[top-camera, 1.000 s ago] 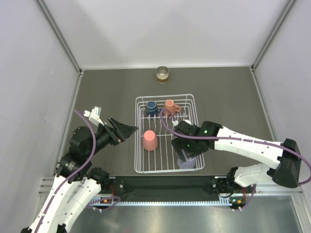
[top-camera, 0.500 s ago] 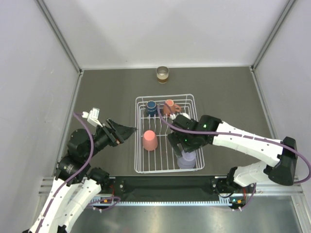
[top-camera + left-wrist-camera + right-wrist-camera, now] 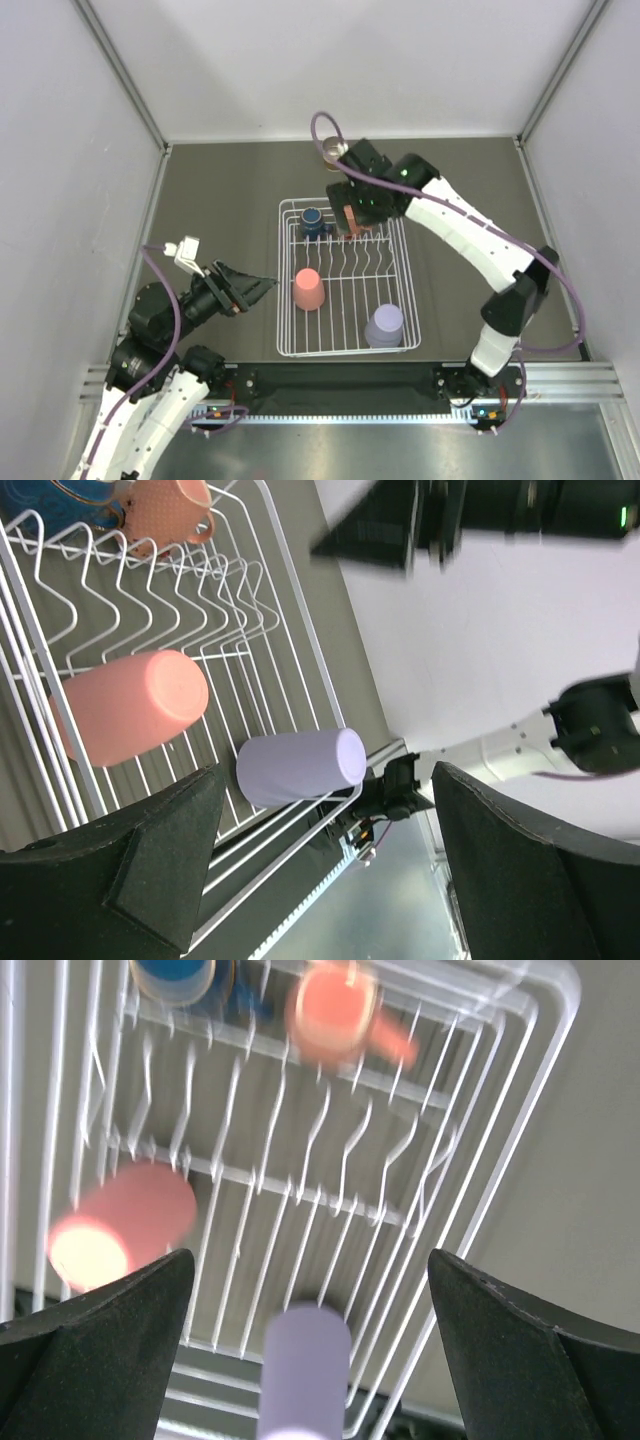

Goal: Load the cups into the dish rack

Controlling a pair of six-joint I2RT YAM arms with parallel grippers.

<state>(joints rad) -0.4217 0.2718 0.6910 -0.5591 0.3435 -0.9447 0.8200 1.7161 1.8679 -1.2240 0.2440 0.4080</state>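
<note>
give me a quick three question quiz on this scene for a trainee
1. How many cups are inside the dish rack? A) two B) four C) five
2. True or false: the brown cup is already in the rack.
3. Is the left gripper or the right gripper holding a cup?

Key
1. B: blue mug, orange mug, pink cup, purple cup.
2. False: the brown cup stands on the table beyond the rack's far end.
3. Neither; both are open and empty.
</note>
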